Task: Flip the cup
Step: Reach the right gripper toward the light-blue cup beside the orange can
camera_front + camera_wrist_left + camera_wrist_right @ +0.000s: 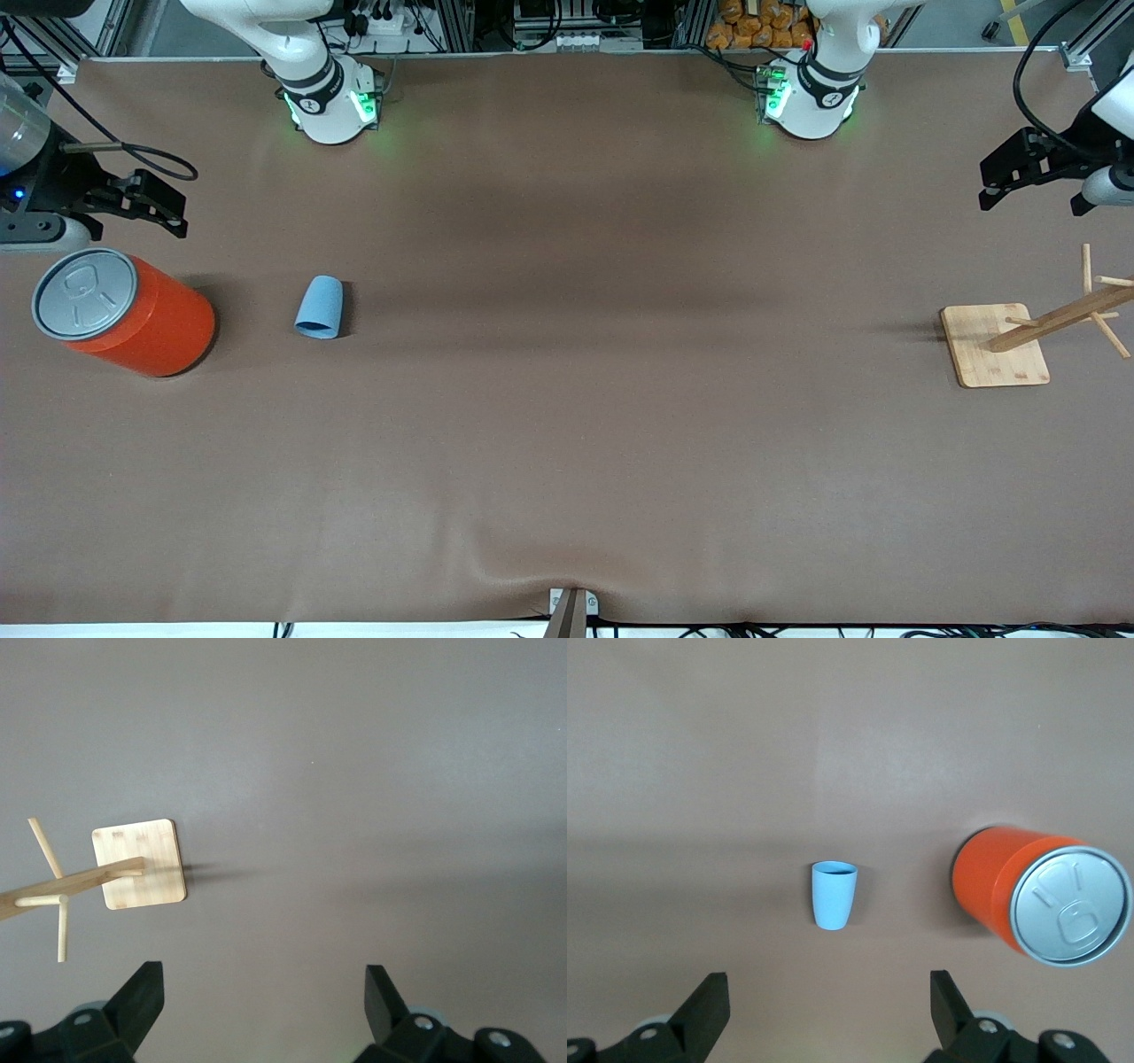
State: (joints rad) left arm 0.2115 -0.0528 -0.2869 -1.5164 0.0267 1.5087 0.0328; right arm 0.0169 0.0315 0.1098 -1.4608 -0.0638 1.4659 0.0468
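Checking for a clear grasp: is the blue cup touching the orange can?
Apart. The front view shows bare table between the cup and the orange can; the right wrist view shows the same gap.

Cup (pixel 319 307): plain light blue. Can (pixel 133 317): orange, grey top. Rack (pixel 997 345): pale wood; tabletop (pixel 567 425): plain brown.

Even, soft overhead light; faint shadows.
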